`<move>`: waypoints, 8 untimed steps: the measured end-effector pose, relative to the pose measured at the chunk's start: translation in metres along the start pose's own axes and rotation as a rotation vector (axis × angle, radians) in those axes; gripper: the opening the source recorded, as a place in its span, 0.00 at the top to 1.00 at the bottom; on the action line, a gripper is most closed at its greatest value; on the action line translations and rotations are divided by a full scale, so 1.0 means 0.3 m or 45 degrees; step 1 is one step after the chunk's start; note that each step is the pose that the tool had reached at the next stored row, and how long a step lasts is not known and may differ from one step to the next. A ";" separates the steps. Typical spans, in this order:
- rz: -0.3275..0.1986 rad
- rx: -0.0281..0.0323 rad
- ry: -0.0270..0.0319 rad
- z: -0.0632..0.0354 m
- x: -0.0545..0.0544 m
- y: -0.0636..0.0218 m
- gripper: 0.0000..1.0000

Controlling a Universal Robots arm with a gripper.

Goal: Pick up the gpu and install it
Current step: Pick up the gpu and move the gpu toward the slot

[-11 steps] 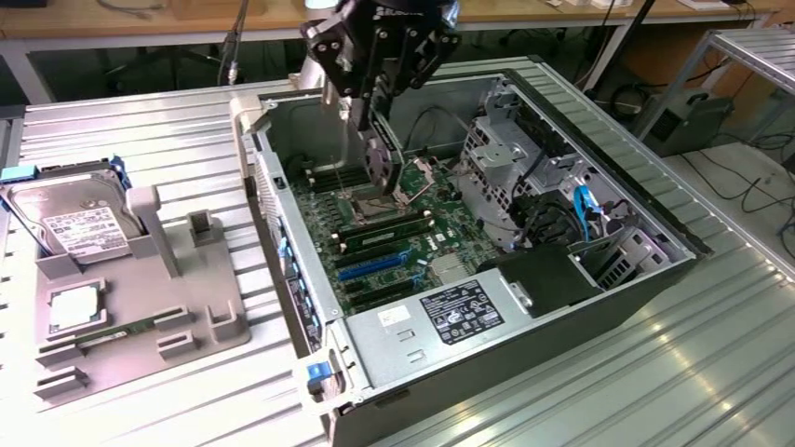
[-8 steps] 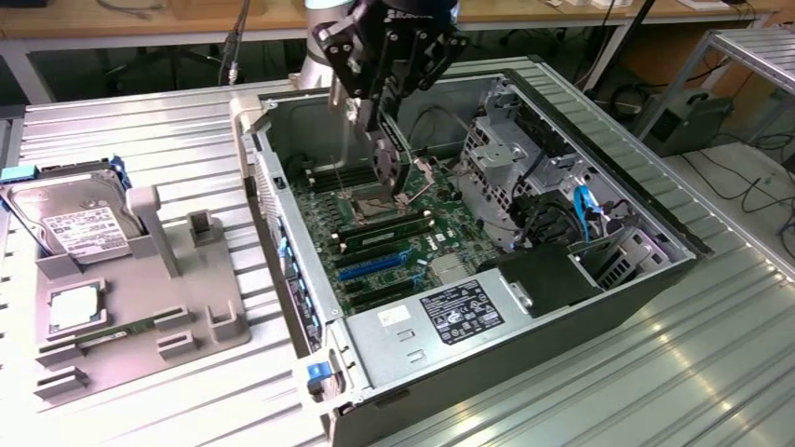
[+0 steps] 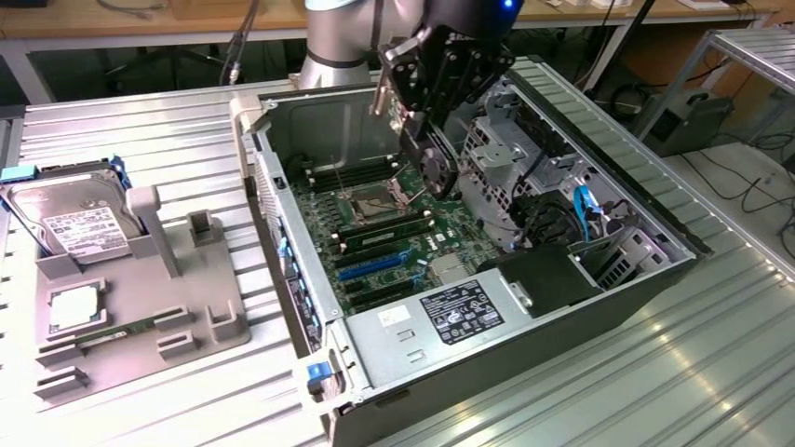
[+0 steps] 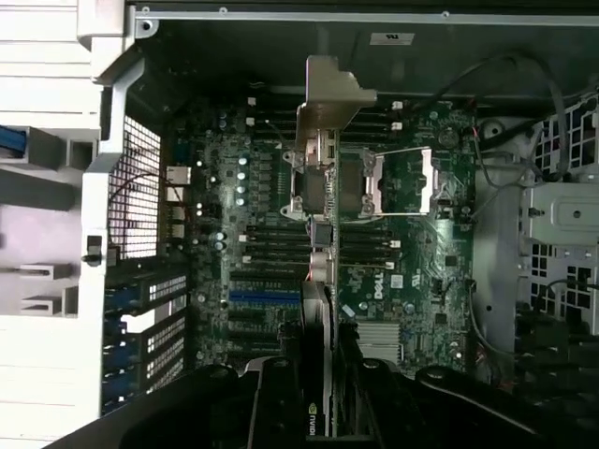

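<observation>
Gripper (image 4: 318, 379), part-closed, grips gpu (image 4: 328, 112) edge-on over motherboard (image 4: 416, 281).

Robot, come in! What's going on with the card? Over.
Gripper shut on gpu. It hangs above motherboard, not seated. Nothing seen blocking.

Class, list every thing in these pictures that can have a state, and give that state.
thin dark gpu card with pale metal bracket: gripped above the motherboard, not seated.
black gripper: jaws shut on the card.
black metal computer case: side open.
blue expansion slot: empty.
silver hard drive with white label: resting in grey holder.
</observation>
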State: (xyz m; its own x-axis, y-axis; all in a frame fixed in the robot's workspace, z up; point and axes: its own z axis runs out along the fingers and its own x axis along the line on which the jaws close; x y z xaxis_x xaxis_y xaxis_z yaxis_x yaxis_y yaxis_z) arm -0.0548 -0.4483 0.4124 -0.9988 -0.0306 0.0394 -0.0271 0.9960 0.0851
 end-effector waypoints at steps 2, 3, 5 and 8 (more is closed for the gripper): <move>0.000 -0.0001 0.0021 0.005 -0.015 -0.004 0.74; 0.000 0.0001 0.0032 0.005 -0.017 -0.004 0.74; 0.000 -0.0002 0.0033 0.005 -0.018 -0.004 0.74; 0.000 -0.0001 0.0032 0.005 -0.020 -0.004 0.74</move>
State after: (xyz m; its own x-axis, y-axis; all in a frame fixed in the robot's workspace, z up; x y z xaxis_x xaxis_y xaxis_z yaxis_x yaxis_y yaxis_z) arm -0.0488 -0.4492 0.4106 -0.9987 -0.0307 0.0419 -0.0270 0.9960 0.0852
